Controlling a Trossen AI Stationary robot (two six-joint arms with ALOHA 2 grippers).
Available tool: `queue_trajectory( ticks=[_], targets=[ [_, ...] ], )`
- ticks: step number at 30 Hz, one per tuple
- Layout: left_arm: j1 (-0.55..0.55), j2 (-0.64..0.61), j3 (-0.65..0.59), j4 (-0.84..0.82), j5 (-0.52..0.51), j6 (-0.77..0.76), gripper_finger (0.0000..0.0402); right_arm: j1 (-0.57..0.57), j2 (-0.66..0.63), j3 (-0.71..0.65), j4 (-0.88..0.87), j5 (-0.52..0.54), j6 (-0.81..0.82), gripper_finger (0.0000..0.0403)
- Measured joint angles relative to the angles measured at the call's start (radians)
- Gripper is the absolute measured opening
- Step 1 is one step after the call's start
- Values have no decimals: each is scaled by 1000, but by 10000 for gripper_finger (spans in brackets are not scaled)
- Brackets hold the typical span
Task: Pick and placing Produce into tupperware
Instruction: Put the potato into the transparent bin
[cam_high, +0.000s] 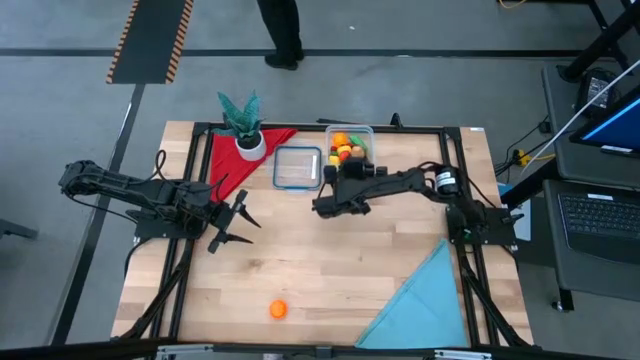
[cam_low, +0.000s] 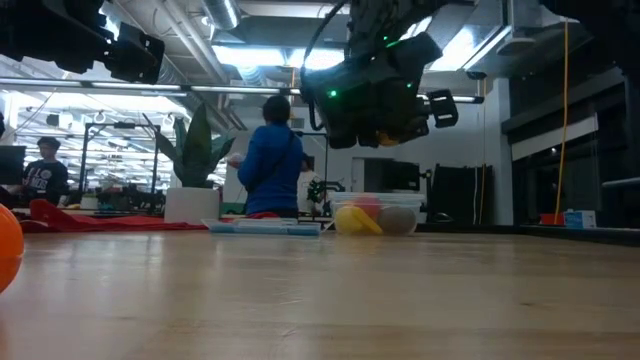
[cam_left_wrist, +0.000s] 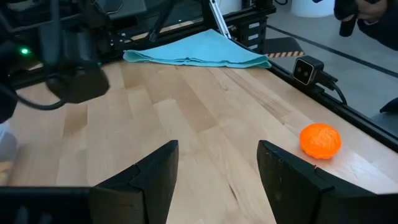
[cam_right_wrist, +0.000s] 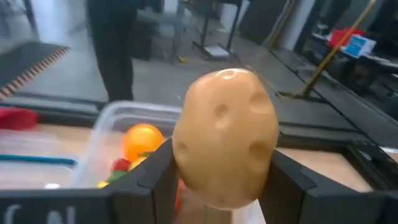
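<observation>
The tupperware (cam_high: 350, 145) stands near the table's far edge and holds several small produce pieces, orange, yellow and red. In the low view the tupperware (cam_low: 376, 214) shows them through its wall. My right gripper (cam_right_wrist: 221, 180), shut on a tan toy potato (cam_right_wrist: 225, 134), hovers just short of the tub's near left corner (cam_high: 333, 176), well above the table (cam_low: 375, 95). One orange fruit (cam_high: 277, 310) lies on the wood close to the near edge. My left gripper (cam_high: 228, 222) is open over the table's left half, with the orange (cam_left_wrist: 320, 140) ahead of its fingers. My right gripper pinches the potato between its two fingers, one on each side of its lower half (cam_right_wrist: 186, 165). The potato is lifted clear of the table, and most of it stands free beyond the fingers (cam_right_wrist: 158, 177). The fingers point toward the table's far edge and the tub.
A flat clear lid with a blue rim (cam_high: 297, 167) lies left of the tub. A potted plant (cam_high: 245, 125) stands on a red cloth (cam_high: 228, 160) at far left. A blue cloth (cam_high: 420, 298) covers the near right corner. A person (cam_low: 270, 165) stands beyond the far edge.
</observation>
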Motion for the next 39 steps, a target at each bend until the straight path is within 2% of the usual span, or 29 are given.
queue_trajectory(
  ticks=[4,8,16,19,24,29,33,39],
  targets=[
    [0,0,0,0,0,1,210,-23,-30,0,16,-85,-94,173],
    [0,0,0,0,0,7,210,-50,-93,1,71,-212,-279,173],
    [0,0,0,-1,0,7,210,-164,-242,1,391,-475,-857,173],
    [0,0,0,-2,0,7,210,-221,-272,1,487,-579,-1018,173],
    [0,0,0,-7,0,6,210,-304,-288,1,523,-709,-1143,173],
    [0,0,0,-8,0,7,210,-376,-288,1,526,-881,-1266,173],
    [0,0,0,-8,0,6,210,-402,-287,1,534,-906,-1334,173],
    [0,0,0,-8,0,5,210,-433,-287,1,588,-1108,-1546,173]
  ],
)
